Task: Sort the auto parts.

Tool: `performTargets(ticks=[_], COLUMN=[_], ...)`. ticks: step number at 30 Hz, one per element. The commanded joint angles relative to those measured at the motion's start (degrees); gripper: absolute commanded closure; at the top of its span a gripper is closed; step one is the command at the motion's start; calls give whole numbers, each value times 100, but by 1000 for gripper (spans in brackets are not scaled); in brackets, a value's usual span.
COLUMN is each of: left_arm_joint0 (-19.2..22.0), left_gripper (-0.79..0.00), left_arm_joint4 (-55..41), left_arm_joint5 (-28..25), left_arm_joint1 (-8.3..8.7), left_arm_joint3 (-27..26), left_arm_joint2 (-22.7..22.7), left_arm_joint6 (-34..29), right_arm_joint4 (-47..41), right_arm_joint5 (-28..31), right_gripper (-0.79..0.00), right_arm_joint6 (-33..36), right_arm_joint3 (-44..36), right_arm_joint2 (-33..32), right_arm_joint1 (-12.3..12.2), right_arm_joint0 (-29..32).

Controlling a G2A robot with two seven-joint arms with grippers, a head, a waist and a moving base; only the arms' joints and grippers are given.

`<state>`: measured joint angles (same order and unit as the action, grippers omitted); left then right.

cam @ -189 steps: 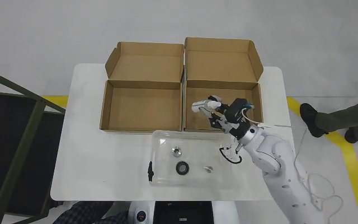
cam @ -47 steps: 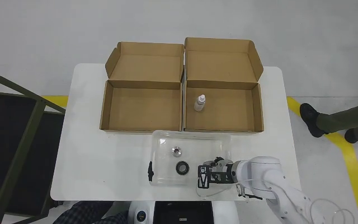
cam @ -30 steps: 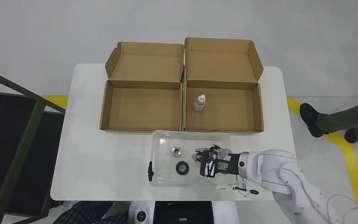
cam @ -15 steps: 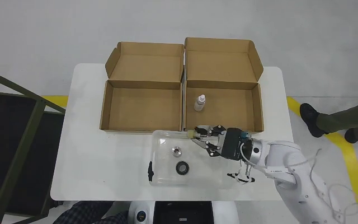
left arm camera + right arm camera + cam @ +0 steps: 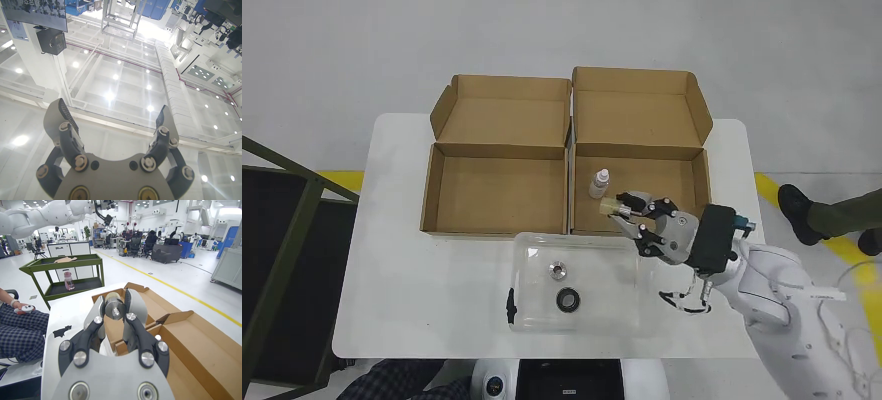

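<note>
right hand point(image 5: 625, 210) moved over the box point(image 5: 667, 188), part point(image 5: 113, 307) pinched inside.

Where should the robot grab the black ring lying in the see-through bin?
Probably by its outer rim, from straight above. The black ring lies flat on the floor of the clear bin, hole facing up, so opposite sides of the rim are free to pinch. The bin's walls would block a sideways approach. The small metal part sits apart from it, leaving room.

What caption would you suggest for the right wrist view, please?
Right gripper shut on a small cylindrical part, open cardboard boxes just beyond it.
</note>
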<state>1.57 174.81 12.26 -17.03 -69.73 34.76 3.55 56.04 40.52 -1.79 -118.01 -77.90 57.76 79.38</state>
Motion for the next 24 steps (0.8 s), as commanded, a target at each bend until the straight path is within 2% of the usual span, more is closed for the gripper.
performTargets(ticks=[1,13,24], left_arm_joint0=[0,0,0], left_gripper=[-785,-785,-785], left_arm_joint4=[0,0,0], left_arm_joint5=[0,0,0], left_arm_joint1=[0,0,0], left_arm_joint3=[0,0,0], left_arm_joint2=[0,0,0], left_arm_joint6=[0,0,0], right_arm_joint4=[33,422,622], right_arm_joint5=[-13,-210,-267], right_gripper=[0,0,0], right_arm_joint6=[-97,-396,-190], right_arm_joint3=[-66,-391,-367], right_arm_joint2=[-71,-168,-118], right_arm_joint1=[0,30,47], right_arm_joint0=[48,147,164])
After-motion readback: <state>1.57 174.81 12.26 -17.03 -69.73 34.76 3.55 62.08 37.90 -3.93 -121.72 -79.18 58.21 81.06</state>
